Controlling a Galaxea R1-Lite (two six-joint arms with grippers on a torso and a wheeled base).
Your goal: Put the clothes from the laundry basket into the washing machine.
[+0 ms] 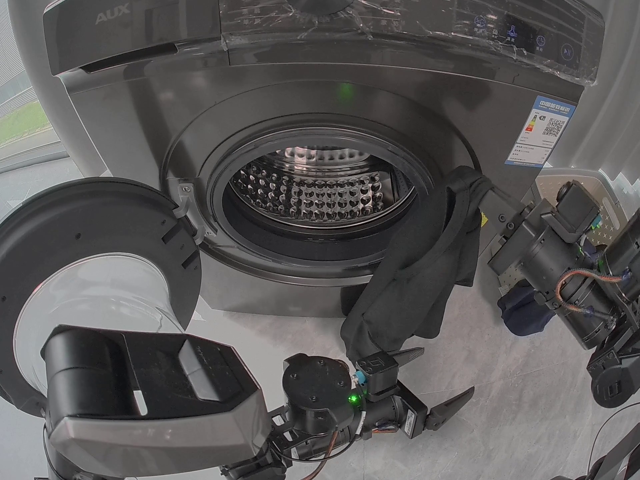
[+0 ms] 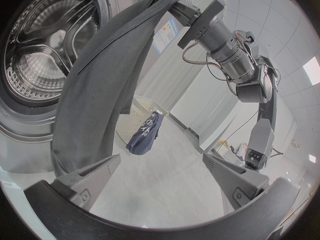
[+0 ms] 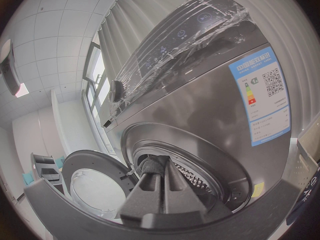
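The dark grey front-loading washing machine (image 1: pixel 133 121) stands with its round glass-centred door (image 1: pixel 87 235) swung open to the left. The visible part of its perforated steel drum (image 1: pixel 320 188) holds no clothing.

The right tool (image 3: pixel 162 175) has its fingers pressed together on the top of a black cloth garment (image 1: pixel 413 275). It holds the garment up at the right edge of the drum opening, outside the rim. The cloth hangs down in front of the machine, its lower end close to the grey tiled floor (image 1: pixel 520 401).

The left tool (image 1: pixel 448 370) sits low and near, just beside that lower end, with its fingers spread apart and nothing between them.

Right of the machine is the pale perforated laundry basket (image 1: pixel 580 191), with a navy blue garment (image 1: pixel 527 311) draped over its rim.

The task looks to be at an early stage. One piece is out of the basket but not yet loaded. It has to go left and into the opening, and its long hanging tail will likely need feeding in after it. The navy piece remains to be fetched. Whether the basket holds more cannot be told.
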